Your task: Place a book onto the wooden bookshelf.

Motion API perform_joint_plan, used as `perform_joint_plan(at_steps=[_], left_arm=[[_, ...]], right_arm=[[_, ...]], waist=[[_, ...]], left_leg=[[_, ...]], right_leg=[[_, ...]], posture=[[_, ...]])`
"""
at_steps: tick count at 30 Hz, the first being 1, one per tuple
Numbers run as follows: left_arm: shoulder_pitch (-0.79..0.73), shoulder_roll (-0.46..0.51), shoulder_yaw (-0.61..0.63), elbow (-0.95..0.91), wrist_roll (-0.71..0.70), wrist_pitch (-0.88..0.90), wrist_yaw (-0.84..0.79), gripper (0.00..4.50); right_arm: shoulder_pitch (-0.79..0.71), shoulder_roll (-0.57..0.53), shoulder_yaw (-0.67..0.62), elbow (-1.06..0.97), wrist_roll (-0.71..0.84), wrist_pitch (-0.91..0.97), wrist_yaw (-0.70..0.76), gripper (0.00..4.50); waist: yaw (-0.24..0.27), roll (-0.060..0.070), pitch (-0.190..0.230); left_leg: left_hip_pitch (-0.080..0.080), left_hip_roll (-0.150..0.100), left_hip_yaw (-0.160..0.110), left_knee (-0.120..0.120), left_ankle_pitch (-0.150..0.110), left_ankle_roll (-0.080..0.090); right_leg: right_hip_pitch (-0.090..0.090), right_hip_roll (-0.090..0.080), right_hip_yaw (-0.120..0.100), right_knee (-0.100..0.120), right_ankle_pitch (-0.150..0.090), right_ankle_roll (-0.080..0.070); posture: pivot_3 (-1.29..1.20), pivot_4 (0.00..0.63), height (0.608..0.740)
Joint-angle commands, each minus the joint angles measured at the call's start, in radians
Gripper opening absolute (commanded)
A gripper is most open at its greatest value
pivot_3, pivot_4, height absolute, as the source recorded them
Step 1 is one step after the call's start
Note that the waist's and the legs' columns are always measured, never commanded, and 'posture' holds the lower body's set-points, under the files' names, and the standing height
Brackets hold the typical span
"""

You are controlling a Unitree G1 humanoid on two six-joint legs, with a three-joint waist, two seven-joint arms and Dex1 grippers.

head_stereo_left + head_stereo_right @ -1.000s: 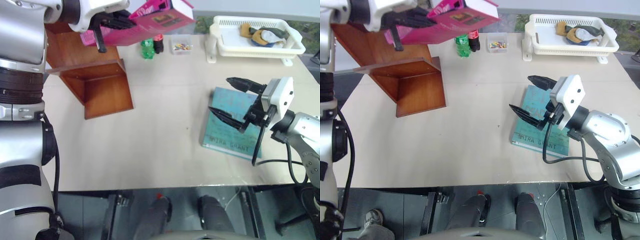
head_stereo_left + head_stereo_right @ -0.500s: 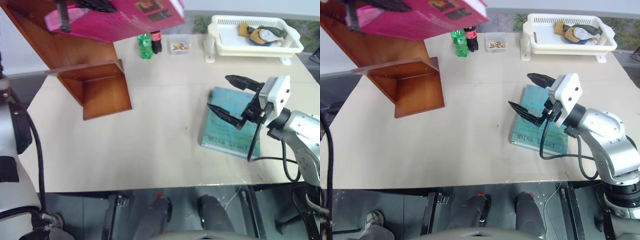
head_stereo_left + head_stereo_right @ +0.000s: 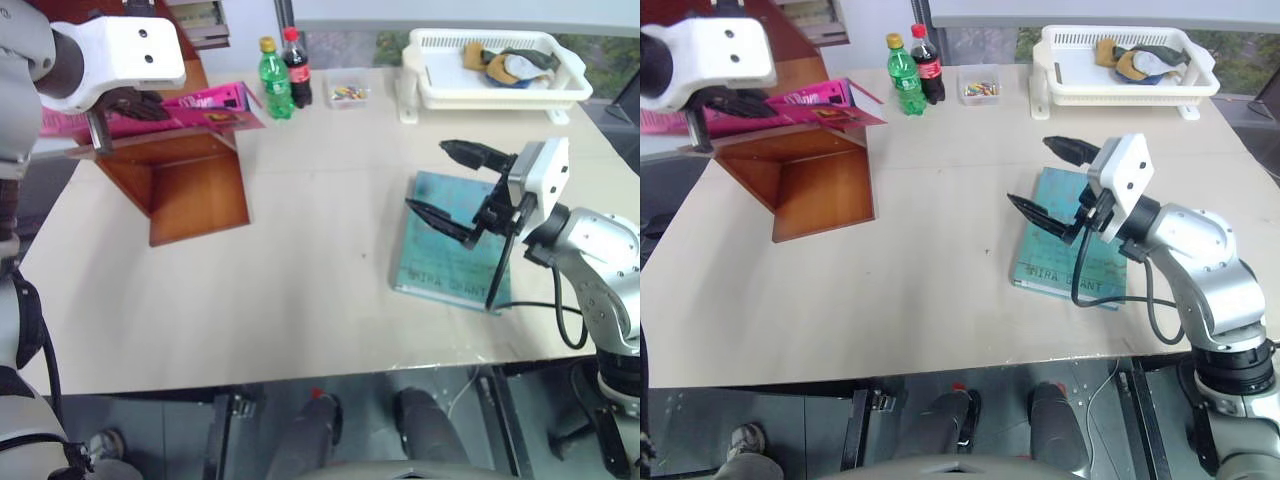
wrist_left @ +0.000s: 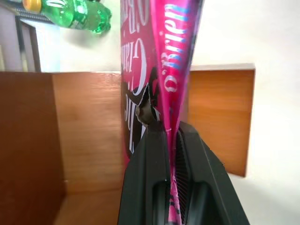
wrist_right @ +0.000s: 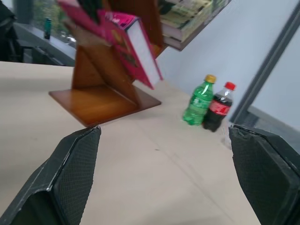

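The left gripper (image 4: 171, 140), fingers pinched tight, clamps the thick bright pink paperback book (image 3: 190, 105), lying across a board of the reddish-brown wooden bookshelf (image 3: 185, 185) at ten o'clock. The right gripper (image 3: 455, 182) gapes empty above a teal-blue book (image 3: 440, 260) at three o'clock.

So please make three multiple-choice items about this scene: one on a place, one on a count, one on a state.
1. Where does the teal-blue book lie?
A. in the white basket
B. flat on the table, under the right gripper
C. on the wooden bookshelf

2. How many bottles stand on the table?
A. one
B. two
C. four

3. The left gripper is:
A. shut on the pink book
B. open and empty
C. shut on a bottle

Answers: 1 B, it lies below the open right gripper. 2 B, green bottle and cola bottle. 3 A, its fingers pinch the pink book at the wooden bookshelf.
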Motion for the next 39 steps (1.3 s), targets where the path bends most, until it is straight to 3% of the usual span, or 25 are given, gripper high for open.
perform_joint_plan(at_steps=[1,14,25,27,29,30,31,35,36,39], left_arm=[[0.079,0.026,0.070,-0.084,-0.005,0.116,0.031,0.01],[0.243,-0.004,0.164,-0.104,-0.098,0.065,0.124,0.01],[0.218,-0.048,0.192,0.021,-0.158,-0.060,0.193,0.01],[0.211,-0.047,0.194,0.022,-0.171,-0.050,0.185,0.89],[0.213,-0.043,0.196,0.018,-0.182,-0.038,0.180,1.42],[0.215,-0.040,0.196,0.016,-0.186,-0.034,0.181,2.05],[0.217,-0.037,0.196,0.014,-0.187,-0.032,0.182,2.27],[0.226,-0.024,0.198,-0.001,-0.198,-0.015,0.185,4.21],[0.230,-0.020,0.200,-0.008,-0.202,-0.011,0.186,4.47],[0.229,-0.019,0.214,-0.029,-0.214,0.015,0.208,4.47]], right_arm=[[-0.015,-0.035,-0.056,-0.015,0.056,0.011,0.049,4.50],[-0.015,-0.090,-0.084,-0.030,0.087,0.019,0.079,4.50],[-0.052,-0.079,-0.086,-0.023,0.106,0.027,0.084,4.50],[-0.061,-0.069,-0.097,-0.035,0.139,0.030,0.085,4.50],[-0.075,-0.055,-0.108,-0.048,0.170,0.028,0.075,4.50],[-0.080,-0.050,-0.112,-0.052,0.179,0.024,0.071,4.50],[-0.083,-0.047,-0.116,-0.057,0.191,0.025,0.067,4.50],[-0.093,-0.042,-0.127,-0.064,0.223,0.034,0.059,4.50],[-0.092,-0.044,-0.129,-0.063,0.226,0.034,0.059,4.50],[-0.087,-0.044,-0.136,-0.063,0.240,0.030,0.057,4.50]], waist=[[0.001,0.000,0.000],[0.002,0.006,-0.003],[0.018,0.010,-0.005],[0.017,0.010,-0.005],[0.014,0.010,-0.005],[0.013,0.010,-0.005],[0.012,0.010,-0.005],[0.014,0.009,-0.005],[0.014,0.009,-0.005],[0.015,0.009,-0.004]], left_leg=[[0.000,0.000,0.000,0.000,0.000,0.000],[0.003,0.000,0.003,0.000,-0.003,0.004],[0.003,0.000,0.003,0.003,-0.003,0.004],[0.004,0.000,0.003,0.003,-0.003,0.004],[0.004,0.000,0.003,0.003,-0.003,0.004],[0.004,0.000,0.003,0.003,-0.003,0.004],[0.004,0.000,0.003,0.003,-0.003,0.004],[0.003,0.000,0.003,0.003,-0.003,0.004],[0.003,0.000,0.003,0.003,-0.003,0.004],[0.003,0.000,0.003,0.003,-0.003,0.004]], right_leg=[[0.000,0.000,0.000,0.000,0.000,0.000],[0.001,0.000,0.003,0.001,0.000,0.000],[0.001,0.000,0.003,0.006,0.000,0.000],[0.001,0.000,0.003,0.007,0.000,0.000],[0.001,0.000,0.003,0.008,0.000,0.000],[0.001,0.000,0.003,0.008,0.000,0.000],[0.001,0.000,0.003,0.008,0.000,0.000],[0.001,0.000,0.002,0.007,0.000,0.000],[0.001,0.000,0.002,0.007,0.000,0.000],[0.001,0.000,0.002,0.007,0.000,0.000]], posture=[[0.00,0.150,0.740],[0.00,0.150,0.740],[0.00,0.150,0.740],[0.00,0.150,0.740],[0.00,0.150,0.740],[0.00,0.150,0.740],[0.00,0.150,0.740],[0.00,0.150,0.740],[0.00,0.150,0.740],[0.00,0.150,0.740]])
